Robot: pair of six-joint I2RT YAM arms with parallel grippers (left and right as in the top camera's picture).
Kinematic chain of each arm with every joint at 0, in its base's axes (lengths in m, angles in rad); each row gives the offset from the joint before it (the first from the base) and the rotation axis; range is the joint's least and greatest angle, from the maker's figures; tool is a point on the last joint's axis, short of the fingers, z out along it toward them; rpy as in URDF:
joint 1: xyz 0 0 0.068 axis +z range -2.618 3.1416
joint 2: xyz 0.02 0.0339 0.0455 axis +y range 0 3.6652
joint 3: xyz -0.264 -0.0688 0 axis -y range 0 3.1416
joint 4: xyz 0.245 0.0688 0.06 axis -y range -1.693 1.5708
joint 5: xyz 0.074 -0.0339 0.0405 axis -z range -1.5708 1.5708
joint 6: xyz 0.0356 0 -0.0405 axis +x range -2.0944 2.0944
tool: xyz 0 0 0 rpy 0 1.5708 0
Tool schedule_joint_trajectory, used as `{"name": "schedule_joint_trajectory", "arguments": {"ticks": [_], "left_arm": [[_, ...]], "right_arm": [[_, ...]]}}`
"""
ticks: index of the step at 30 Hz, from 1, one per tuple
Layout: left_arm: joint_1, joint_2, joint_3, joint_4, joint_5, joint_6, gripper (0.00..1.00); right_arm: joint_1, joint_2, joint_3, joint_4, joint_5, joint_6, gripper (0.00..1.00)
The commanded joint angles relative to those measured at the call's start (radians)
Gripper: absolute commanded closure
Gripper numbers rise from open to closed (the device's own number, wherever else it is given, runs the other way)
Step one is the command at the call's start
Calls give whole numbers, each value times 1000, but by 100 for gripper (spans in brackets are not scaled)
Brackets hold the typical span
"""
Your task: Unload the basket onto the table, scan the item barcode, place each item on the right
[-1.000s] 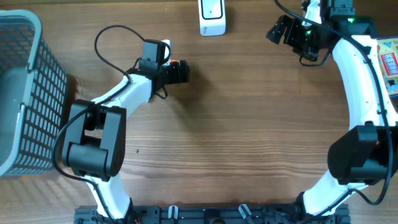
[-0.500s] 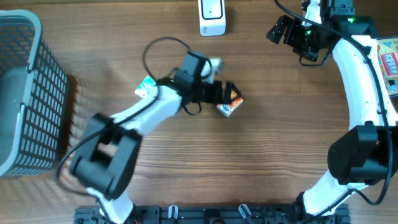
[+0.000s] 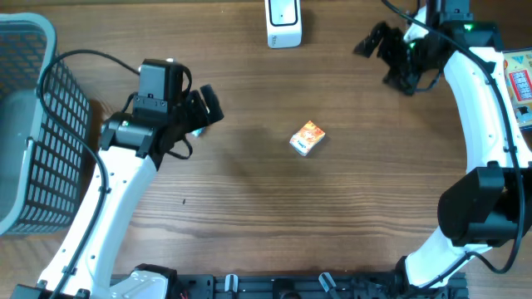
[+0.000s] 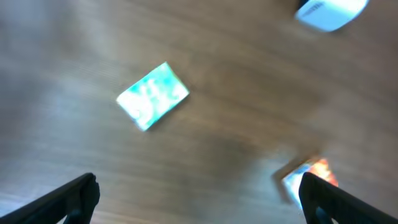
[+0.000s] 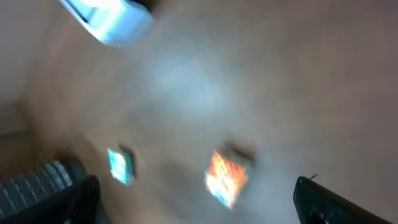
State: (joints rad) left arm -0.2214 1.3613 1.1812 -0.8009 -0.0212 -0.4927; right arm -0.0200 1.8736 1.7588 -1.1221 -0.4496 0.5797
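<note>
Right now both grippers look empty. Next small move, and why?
Probably swing the right gripper toward the orange box and lower over it. It lies loose mid-table, touched by neither arm, and shows ahead in the right wrist view. Both that gripper and the left gripper are open and hold nothing, so nothing can yet be shown to the scanner at the far edge.

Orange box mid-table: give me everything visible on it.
Small rectangular carton, the orange box has an orange-yellow printed top and white side faces; looks like cardboard, closed. It lies flat on the wooden table near the middle, turned diagonally to the edges. Only the table touches it; no barcode is visible.
</note>
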Motion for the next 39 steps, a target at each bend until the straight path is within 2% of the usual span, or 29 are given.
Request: {"name": "schedule_joint_trajectory", "arguments": {"ticks": [1,3,5,7,10,13,15,16,19,23,28,30,31,36,39], "left_arm": [[4,6,-3,-16,-51,-10,0],[4,6,-3,-16,-51,-10,0],[4,6,-3,-16,-51,-10,0],[4,6,-3,-16,-51,-10,0],[4,6,-3,-16,-51,-10,0],[4,6,-3,-16,-51,-10,0],[4,6,-3,-16,-51,-10,0],[4,6,-3,-16,-51,-10,0],[4,6,-3,-16,-51,-10,0],[4,6,-3,-16,-51,-10,0],[4,6,-3,-16,-51,-10,0],[4,6,-3,-16,-51,-10,0],[4,6,-3,-16,-51,-10,0],[4,6,-3,-16,-51,-10,0],[4,6,-3,-16,-51,-10,0]], "right_arm": [[85,9,-31,-154,104,56,0],[186,9,-111,-188,220,180,0],[300,8,-212,-80,229,274,0],[356,9,-247,63,225,282,0],[390,14,-248,115,207,288,0],[408,19,-274,121,269,296,2],[408,19,-360,147,286,309,8],[407,19,-410,178,277,322,8],[381,19,-560,388,100,285,23],[370,19,-610,409,137,283,33],[327,19,-609,435,132,170,36],[270,19,-609,455,32,45,37],[256,19,-610,455,8,31,39],[241,19,-675,532,-82,53,42],[241,19,-697,554,-102,112,51]]}}
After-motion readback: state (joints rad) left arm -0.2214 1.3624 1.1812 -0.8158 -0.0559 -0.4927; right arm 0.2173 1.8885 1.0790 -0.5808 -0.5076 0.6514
